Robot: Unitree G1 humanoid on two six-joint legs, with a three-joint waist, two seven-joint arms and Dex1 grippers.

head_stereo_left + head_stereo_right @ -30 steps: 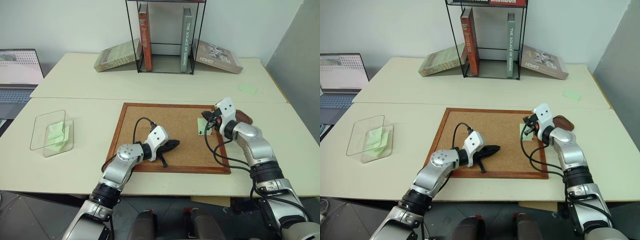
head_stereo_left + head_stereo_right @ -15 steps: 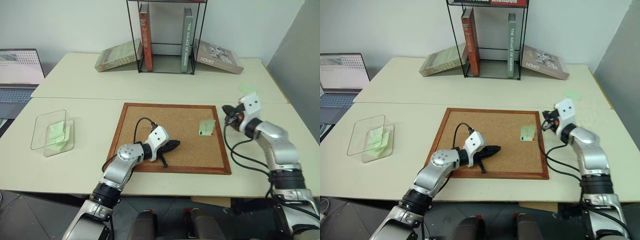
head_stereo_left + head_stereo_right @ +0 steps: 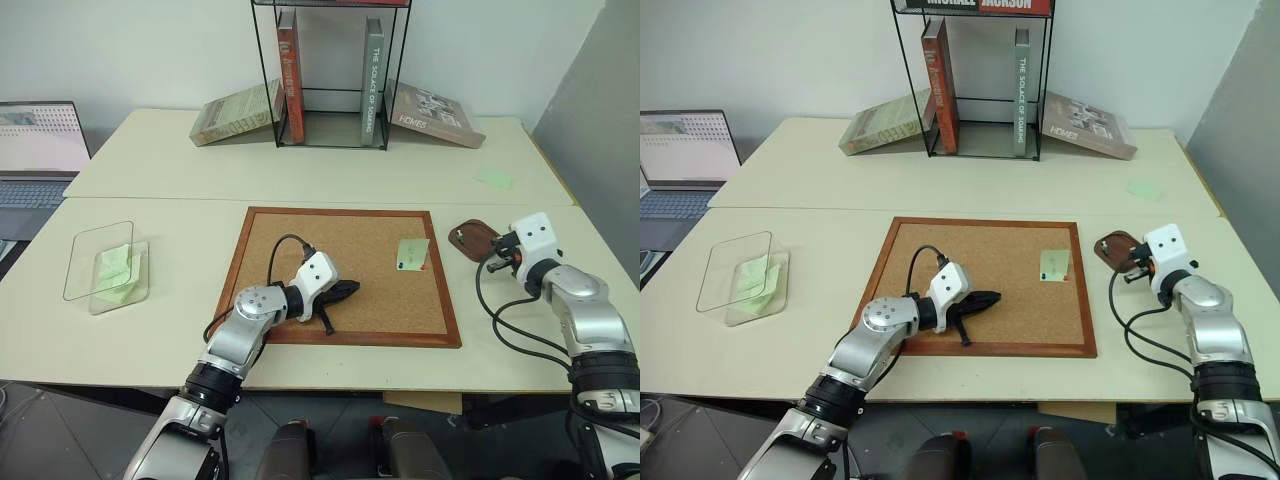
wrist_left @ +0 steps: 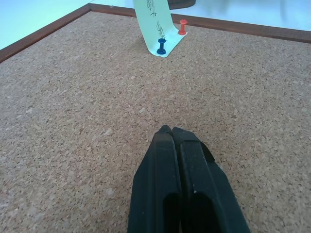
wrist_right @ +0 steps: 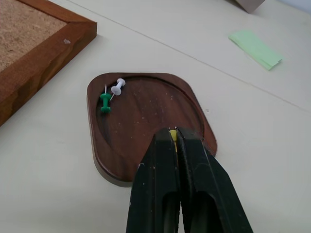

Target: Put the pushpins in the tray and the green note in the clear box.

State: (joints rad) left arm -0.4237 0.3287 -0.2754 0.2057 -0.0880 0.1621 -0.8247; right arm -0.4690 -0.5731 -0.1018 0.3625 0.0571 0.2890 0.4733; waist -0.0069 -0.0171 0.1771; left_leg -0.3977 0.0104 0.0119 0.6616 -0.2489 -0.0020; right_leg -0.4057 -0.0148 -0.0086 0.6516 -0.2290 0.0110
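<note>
The green note (image 3: 411, 253) lies at the cork board's right side, with a blue pushpin (image 4: 161, 47) and a red pushpin (image 4: 182, 26) stuck at its lower edge. To the right of the board sits the dark wooden tray (image 5: 146, 116), which holds a green pushpin (image 5: 104, 101) and a white one (image 5: 117, 87). My right gripper (image 5: 172, 134) hovers over the tray's near rim, shut on a yellow pushpin whose head shows between the fingertips. Shut and holding nothing, my left gripper (image 4: 171, 132) rests on the cork. The clear box (image 3: 108, 270) stands at the far left with pale green notes inside.
The wood-framed cork board (image 3: 300, 250) takes the table's middle. A wire rack (image 3: 330, 70) with books stands at the back. Another green note (image 3: 494, 179) lies at the back right. A laptop (image 3: 40, 150) sits at the far left.
My right gripper has swung to the right, from the note on the cork board to above the tray. The left gripper has stayed in place.
</note>
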